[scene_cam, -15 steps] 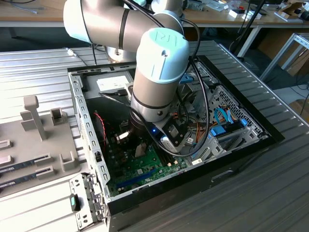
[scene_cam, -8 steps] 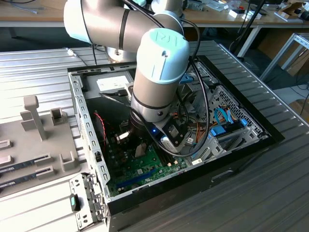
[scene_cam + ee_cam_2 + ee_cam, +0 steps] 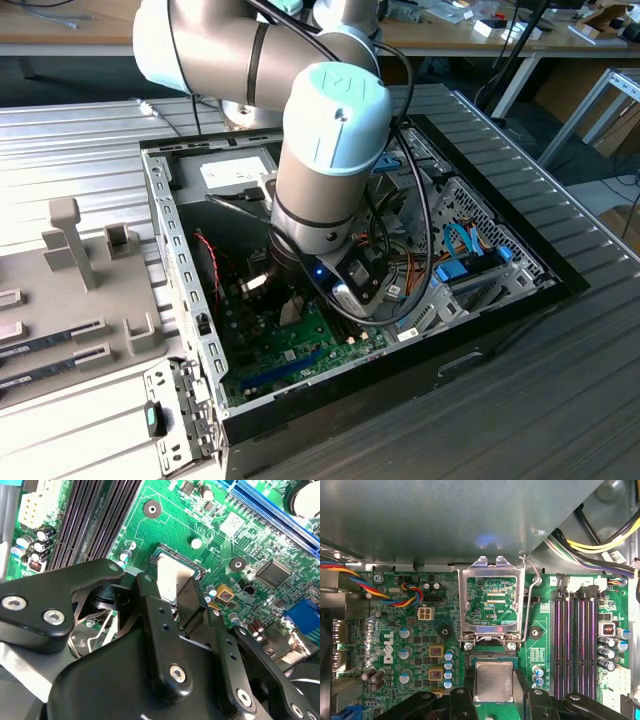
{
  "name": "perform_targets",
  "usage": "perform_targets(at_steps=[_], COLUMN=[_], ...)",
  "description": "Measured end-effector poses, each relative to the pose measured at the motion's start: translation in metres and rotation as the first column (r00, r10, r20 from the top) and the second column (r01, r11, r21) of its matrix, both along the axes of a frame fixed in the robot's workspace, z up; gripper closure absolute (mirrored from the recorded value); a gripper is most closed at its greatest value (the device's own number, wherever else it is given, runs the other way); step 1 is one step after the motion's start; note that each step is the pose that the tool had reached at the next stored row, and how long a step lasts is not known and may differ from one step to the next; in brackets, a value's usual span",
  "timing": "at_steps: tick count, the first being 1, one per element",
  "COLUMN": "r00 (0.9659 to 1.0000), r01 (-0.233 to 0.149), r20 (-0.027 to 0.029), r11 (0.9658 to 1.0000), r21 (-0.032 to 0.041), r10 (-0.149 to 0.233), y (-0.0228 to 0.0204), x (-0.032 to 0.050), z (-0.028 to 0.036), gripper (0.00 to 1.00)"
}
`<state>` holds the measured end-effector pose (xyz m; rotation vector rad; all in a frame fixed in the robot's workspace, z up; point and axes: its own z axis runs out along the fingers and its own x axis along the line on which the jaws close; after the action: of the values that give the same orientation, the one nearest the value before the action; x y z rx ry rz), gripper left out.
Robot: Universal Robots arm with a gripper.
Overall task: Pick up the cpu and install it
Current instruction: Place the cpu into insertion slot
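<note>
Exterior view: one robot arm reaches into one open computer case on ribbed grey metal worktop; desks stand behind. Hand part open around cpu, black fingers at its two opposite edges, just above green motherboard. First wrist view adds what exterior hides: socket frame hinged open beside cpu, four dark memory slots.
</note>
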<state>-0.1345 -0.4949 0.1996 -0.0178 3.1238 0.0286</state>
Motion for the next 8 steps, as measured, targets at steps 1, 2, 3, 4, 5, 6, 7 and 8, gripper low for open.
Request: perform_targets(at_steps=[1, 2, 3, 4, 5, 6, 7, 8], r00=[1.0, 1.0, 1.0, 1.0, 1.0, 1.0, 1.0, 1.0], r01=[0.0, 0.0, 0.0, 0.0, 0.0, 0.0, 0.0, 0.0], r20=[0.0001, 0.0, 0.0, 0.0001, 0.0001, 0.0001, 0.0001, 0.0001], r11=[1.0, 1.0, 1.0, 1.0, 1.0, 1.0, 1.0, 1.0], r21=[0.0004, 0.0004, 0.0012, 0.0024, 0.0034, 0.0057, 0.0064, 0.0067], r10=[0.0, 0.0, 0.0, 0.0, 0.0, 0.0, 0.0, 0.0], y=[0.0001, 0.0001, 0.0004, 0.0008, 0.001, 0.0011, 0.0011, 0.0011], x=[0.0, 0.0, 0.0001, 0.0001, 0.0001, 0.0, 0.0, 0.0], z=[-0.0004, -0.0006, -0.0009, -0.0011, -0.0012, -0.0014, -0.0014, -0.0015], gripper=[0.58, 0.58, 0.58, 0.6, 0.6, 0.61, 0.61, 0.61])
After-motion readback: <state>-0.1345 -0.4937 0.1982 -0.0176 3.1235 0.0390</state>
